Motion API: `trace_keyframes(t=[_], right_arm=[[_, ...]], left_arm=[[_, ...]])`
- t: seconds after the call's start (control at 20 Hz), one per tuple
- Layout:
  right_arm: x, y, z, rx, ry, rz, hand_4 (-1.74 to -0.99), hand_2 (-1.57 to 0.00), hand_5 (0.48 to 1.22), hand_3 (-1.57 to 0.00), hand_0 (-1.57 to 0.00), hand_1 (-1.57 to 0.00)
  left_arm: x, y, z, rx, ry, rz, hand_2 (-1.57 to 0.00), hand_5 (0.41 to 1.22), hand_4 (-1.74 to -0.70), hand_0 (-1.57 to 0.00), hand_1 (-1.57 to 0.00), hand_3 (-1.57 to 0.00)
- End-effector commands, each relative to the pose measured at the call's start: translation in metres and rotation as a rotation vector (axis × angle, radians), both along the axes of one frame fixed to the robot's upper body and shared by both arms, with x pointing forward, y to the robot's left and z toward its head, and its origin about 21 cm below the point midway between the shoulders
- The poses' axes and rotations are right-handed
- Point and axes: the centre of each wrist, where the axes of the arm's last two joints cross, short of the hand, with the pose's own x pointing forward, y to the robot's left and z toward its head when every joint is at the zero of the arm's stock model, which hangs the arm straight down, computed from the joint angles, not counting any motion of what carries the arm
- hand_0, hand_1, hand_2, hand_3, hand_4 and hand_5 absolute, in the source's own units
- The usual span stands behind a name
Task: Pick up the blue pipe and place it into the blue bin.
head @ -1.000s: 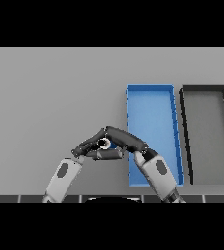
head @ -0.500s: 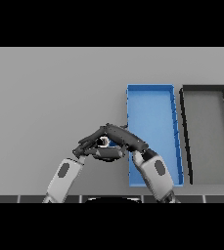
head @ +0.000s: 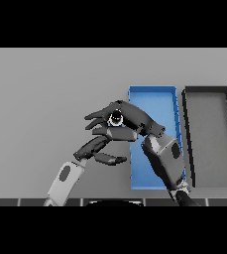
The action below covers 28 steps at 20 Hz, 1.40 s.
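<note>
My right hand (head: 131, 117) is raised just left of the blue bin (head: 152, 91), its fingers curled round a small pipe (head: 116, 118). Only the pipe's round end shows, a dark hole with a pale rim; the rest is hidden in the hand. The right forearm crosses over the bin's near half. My left hand (head: 91, 148) sits lower and nearer, below the right hand, with its fingers stretched out towards the bin and nothing in them. The bin is a long blue tray with a bare floor at its far end.
A dark grey bin (head: 207, 91) of the same shape stands right beside the blue one, on its right. The grey table (head: 45, 99) stretches away to the left and far side.
The right hand has lifted away from the left hand, going up and slightly towards the blue bin with the pipe. The left hand has stayed low with its fingers spread apart.
</note>
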Motion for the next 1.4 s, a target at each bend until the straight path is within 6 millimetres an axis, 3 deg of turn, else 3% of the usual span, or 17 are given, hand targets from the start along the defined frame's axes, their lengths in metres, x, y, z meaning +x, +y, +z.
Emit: trace_keyframes(t=[0.0, 0.15, 0.4, 0.75, 1.1, 1.35], right_arm=[[0.004, -0.007, 0.016, 0.037, -0.023, -0.023, -1.497, -1.57, 1.221, -1.57, -1.57, -1.57], [0.018, -0.022, 0.051, 0.100, -0.053, -0.156, -1.498, -1.57, 1.221, -1.57, -1.57, -1.57], [0.041, -0.066, 0.048, 0.056, -0.041, -0.379, -1.498, -1.57, 1.221, -1.57, -1.57, -1.57], [0.059, -0.116, -0.008, -0.078, 0.126, -0.627, -1.499, -1.57, 1.221, -1.57, -1.57, -1.57], [0.051, -0.140, -0.085, -0.228, 0.363, -0.821, -1.500, -1.57, 1.221, -1.57, -1.57, -1.57], [0.042, -0.149, -0.120, -0.278, 0.547, -0.897, -1.498, -1.57, 1.221, -1.57, -1.57, -1.57]], left_arm=[[-0.001, 0.001, 0.001, -0.011, -0.004, -0.007, 0.00, 0.474, -0.95, 0.00, 0.00, 0.00], [-0.006, 0.005, 0.000, -0.015, -0.021, -0.016, 0.00, 0.468, -0.95, 0.00, 0.00, 0.00], [-0.007, 0.012, 0.004, -0.009, -0.015, 0.011, 0.00, 0.472, -0.95, 0.00, 0.00, 0.00], [-0.003, 0.011, 0.003, -0.014, -0.035, 0.016, 0.00, 0.463, -0.94, 0.00, 0.00, 0.00], [-0.005, 0.012, 0.001, -0.006, -0.057, 0.025, 0.00, 0.464, -0.93, 0.00, 0.00, 0.00], [-0.003, 0.016, 0.000, -0.001, -0.068, 0.042, 0.00, 0.474, -0.92, 0.00, 0.00, 0.00]])
